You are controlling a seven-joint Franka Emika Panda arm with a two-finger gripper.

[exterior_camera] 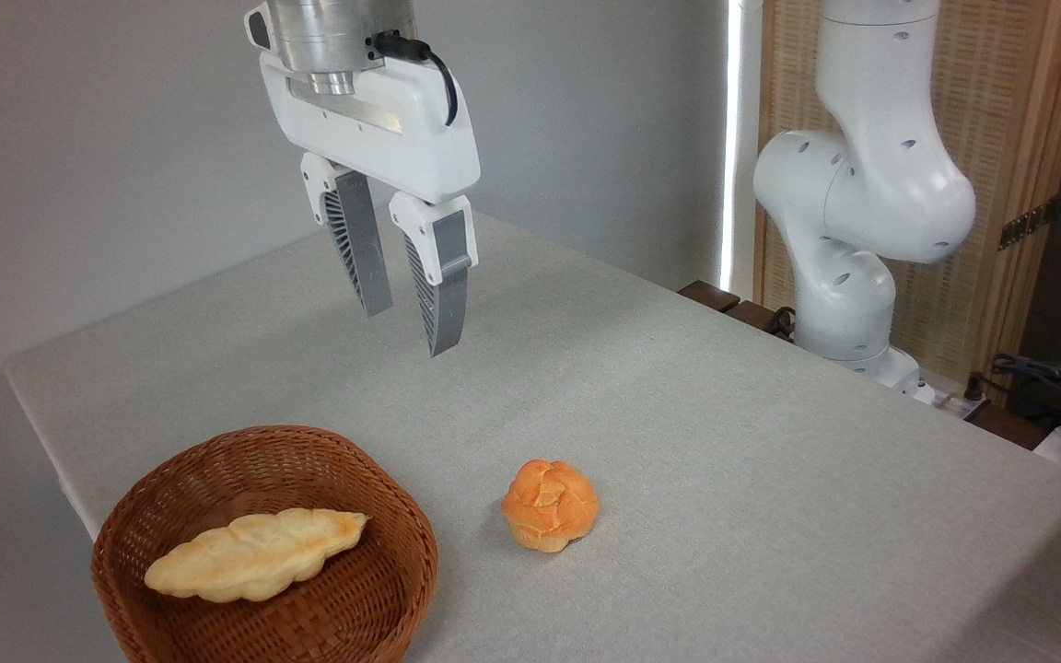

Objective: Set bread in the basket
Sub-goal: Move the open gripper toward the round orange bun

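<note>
You are at the reach step: the bun (551, 505) sits on the table (770, 442) at lower centre, just right of the basket (383, 589), which holds a long loaf (254, 552). The gripper (412, 327) hangs empty at upper left, fingers parted and pointing down. Next, bring it forward and down over the bun.

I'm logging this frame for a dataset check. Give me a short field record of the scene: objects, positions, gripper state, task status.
bun: small orange bun on the table, right of the basket, apart from it
basket: brown wicker basket at the table's front left
basket contents: long pale braided loaf
gripper: gripper raised above the table, fingers apart, holding nothing
task status: bun not yet in basket
</note>
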